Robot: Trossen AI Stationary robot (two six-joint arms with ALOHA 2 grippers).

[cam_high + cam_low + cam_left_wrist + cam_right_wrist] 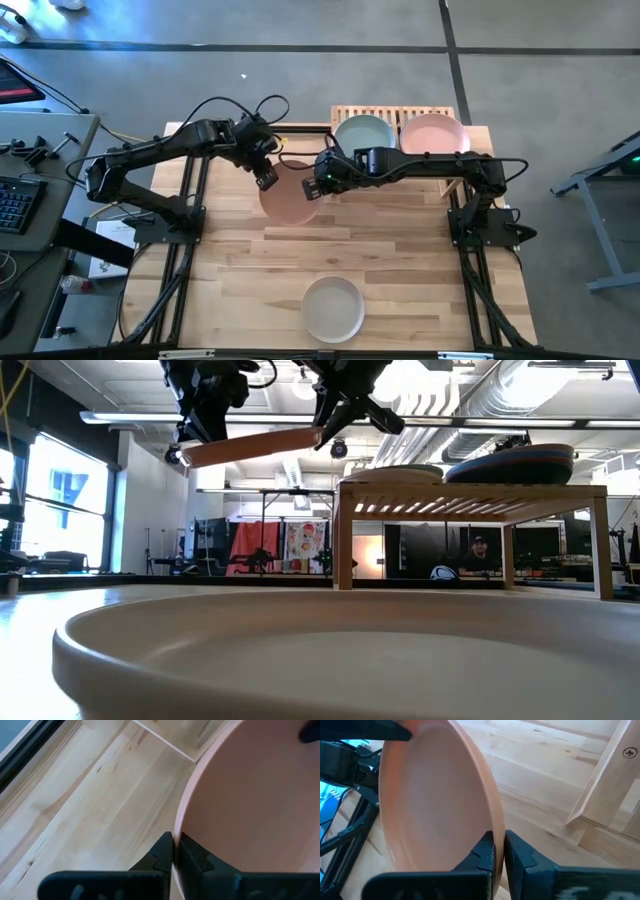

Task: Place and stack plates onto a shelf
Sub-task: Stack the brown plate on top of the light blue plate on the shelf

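A terracotta plate [290,197] hangs in the air over the middle of the table, just left of the shelf [345,113]. My left gripper [266,179] is shut on its left rim and my right gripper [312,188] is shut on its right rim. On the shelf's slatted top sit a pale green plate [363,135] and a pink plate [433,135]. In the low view the pink one tops a dark plate [520,465]. A cream plate [333,308] rests flat on the table near the front edge. My left gripper pinches the plate's left rim [176,822] between its two fingers, one on the upper face and one underneath. It comes slanting down from the table's left. The plate [250,445] is lifted clear, nearly level, its left side a little lower. My right gripper pinches the opposite, right rim [497,820] between its two fingers, one on each face. It comes slanting down from the table's right, next to the shelf's leg [600,785]. The plate hangs clear of the table between both grippers.
The shelf stands at the table's far edge, right of centre, and its near left leg [343,535] is close to the held plate. Bare plank tabletop [250,270] lies between the held plate and the cream plate. A desk with a keyboard [15,205] stands off the table's left.
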